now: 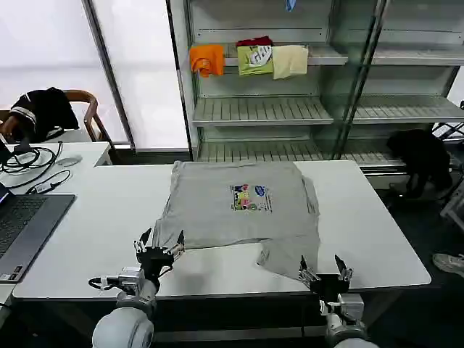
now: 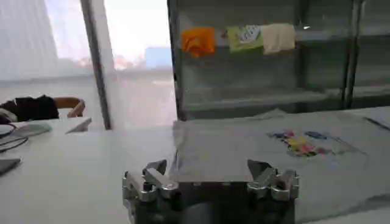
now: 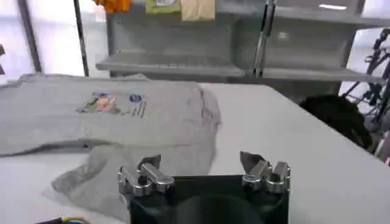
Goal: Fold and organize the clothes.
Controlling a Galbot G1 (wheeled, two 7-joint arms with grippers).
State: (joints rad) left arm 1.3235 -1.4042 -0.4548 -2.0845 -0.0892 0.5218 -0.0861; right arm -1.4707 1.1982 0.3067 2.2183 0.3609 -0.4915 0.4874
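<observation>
head: high, looking down | wrists: low, near edge, facing shelves | shared: T-shirt (image 1: 243, 203)

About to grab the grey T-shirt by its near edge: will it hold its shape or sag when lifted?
The T-shirt will probably sag: it lies flat with a rumpled sleeve near the right gripper, so it looks thin and limp. Pushed, it would likely bunch on the table rather than slide whole. The open left gripper sits at its other corner.

Grey printed T-shirt (image 1: 239, 203) lies spread flat on white table (image 1: 377, 217).
</observation>
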